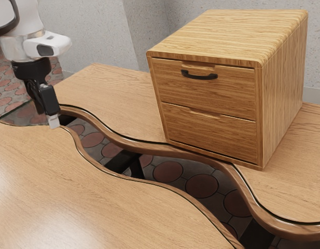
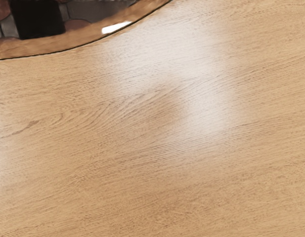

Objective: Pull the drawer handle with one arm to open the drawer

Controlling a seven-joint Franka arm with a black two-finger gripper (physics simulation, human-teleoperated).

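Now the near table (image 1: 97,207) and far table (image 1: 113,93) share wavy edges across a gap. On the far one stands the cabinet (image 1: 279,78), its top drawer (image 1: 227,98) flush, black handle (image 1: 199,76) facing bare tabletop. Well apart, our gripper (image 1: 53,122) hangs at the near edge; open or closed, we cannot tell.

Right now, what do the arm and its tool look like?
The arm has rounded white shells, a thin grey band at one joint and a dark oval inset on the housing over the wrist. The tool is black and boxy, narrowing to a small pale tip. No cables or lettering can be made out.
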